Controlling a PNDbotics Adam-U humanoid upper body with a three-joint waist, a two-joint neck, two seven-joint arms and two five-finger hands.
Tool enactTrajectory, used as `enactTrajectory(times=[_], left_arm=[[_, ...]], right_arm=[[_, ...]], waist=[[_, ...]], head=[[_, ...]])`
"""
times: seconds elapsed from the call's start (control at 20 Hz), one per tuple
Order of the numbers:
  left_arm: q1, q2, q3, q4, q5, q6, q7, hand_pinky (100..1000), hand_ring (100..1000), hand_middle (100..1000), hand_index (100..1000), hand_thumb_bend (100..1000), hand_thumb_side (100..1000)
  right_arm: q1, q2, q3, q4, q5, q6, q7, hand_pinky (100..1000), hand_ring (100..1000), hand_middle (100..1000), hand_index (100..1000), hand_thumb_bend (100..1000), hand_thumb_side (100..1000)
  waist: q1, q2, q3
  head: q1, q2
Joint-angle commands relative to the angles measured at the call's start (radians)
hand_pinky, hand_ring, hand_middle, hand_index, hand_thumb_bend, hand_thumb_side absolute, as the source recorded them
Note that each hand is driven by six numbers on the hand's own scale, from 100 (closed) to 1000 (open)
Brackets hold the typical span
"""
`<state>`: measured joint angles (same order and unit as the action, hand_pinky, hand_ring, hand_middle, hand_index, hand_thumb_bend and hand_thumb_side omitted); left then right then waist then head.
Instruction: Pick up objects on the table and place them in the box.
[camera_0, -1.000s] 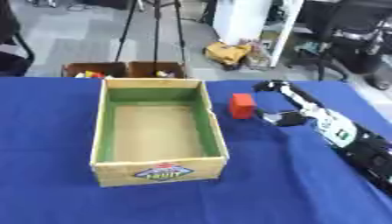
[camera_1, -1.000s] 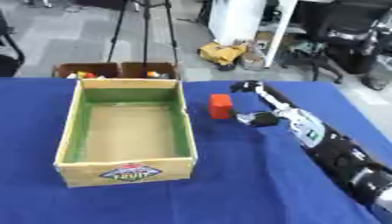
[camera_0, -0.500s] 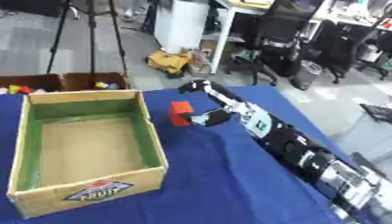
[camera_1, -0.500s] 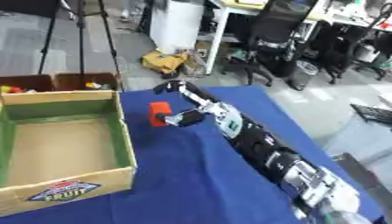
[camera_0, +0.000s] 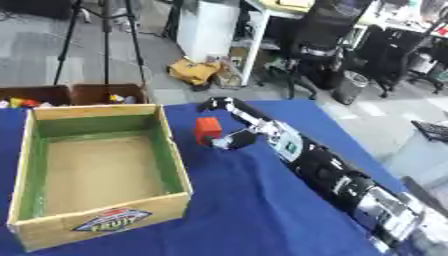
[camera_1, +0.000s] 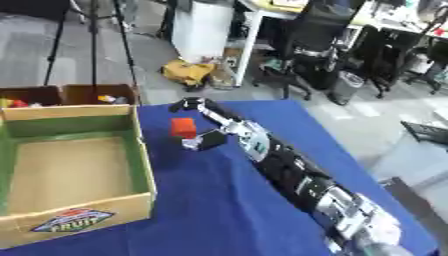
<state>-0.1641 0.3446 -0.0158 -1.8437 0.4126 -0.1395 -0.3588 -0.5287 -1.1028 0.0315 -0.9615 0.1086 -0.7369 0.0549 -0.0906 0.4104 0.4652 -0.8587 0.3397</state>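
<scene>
Red block (camera_0: 207, 129) sits on the blue bench (camera_0: 262, 210), just beside the right wall of the wooden box (camera_0: 96, 165), near its far corner. Box is empty, green-painted inner walls, a fruit label on the near face.

Right robot hand (camera_0: 229, 122) reaches in from the right, fingers spread around the block: upper fingers arch over its far side, the thumb sits low on the near-right side. Open posture, bracketing the block; whether anything touches it yet I cannot tell. Left robot hand shows in no view.

Handling, as a judgement: block looks small, rigid, light, flat-faced, likely plastic or wood. Not fragile. Smooth faces may slip, so take it across two opposite flat sides, pinched mid-height rather than at the corners.

Surroundings: two smaller brown bins (camera_0: 70, 94) beyond the bench's far edge hold small coloured items. Tripod, office chairs and a yellow bag stand on the floor behind, well apart.

In the way: only the box's right wall, which the block must be lifted over.
</scene>
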Motion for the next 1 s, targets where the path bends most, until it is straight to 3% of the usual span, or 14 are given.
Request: enactTrajectory(times=[0.05,0.5,1.0], left_arm=[[0.0,0.019,0.005,-0.016,-0.003,-0.007,0.003,558,608,407,629,465,963],[-0.001,0.015,0.002,-0.016,-0.014,-0.011,0.008,560,608,406,629,467,972],[-0.002,0.013,-0.001,-0.017,-0.021,-0.016,0.009,561,600,406,630,464,977]], right_arm=[[-0.01,-0.036,-0.018,0.005,0.048,0.001,-0.03,971,1000,852,895,443,425],[0.006,-0.035,-0.029,0.012,0.143,0.017,-0.133,1000,1000,869,910,454,412],[0.021,-0.034,-0.031,0.026,0.146,0.025,-0.168,956,989,839,909,434,418]], waist=[[0.004,-0.014,0.001],[0.005,0.003,0.001],[0.01,0.017,0.0]], head=[[-0.004,-0.019],[-0.005,-0.022],[-0.011,-0.023]])
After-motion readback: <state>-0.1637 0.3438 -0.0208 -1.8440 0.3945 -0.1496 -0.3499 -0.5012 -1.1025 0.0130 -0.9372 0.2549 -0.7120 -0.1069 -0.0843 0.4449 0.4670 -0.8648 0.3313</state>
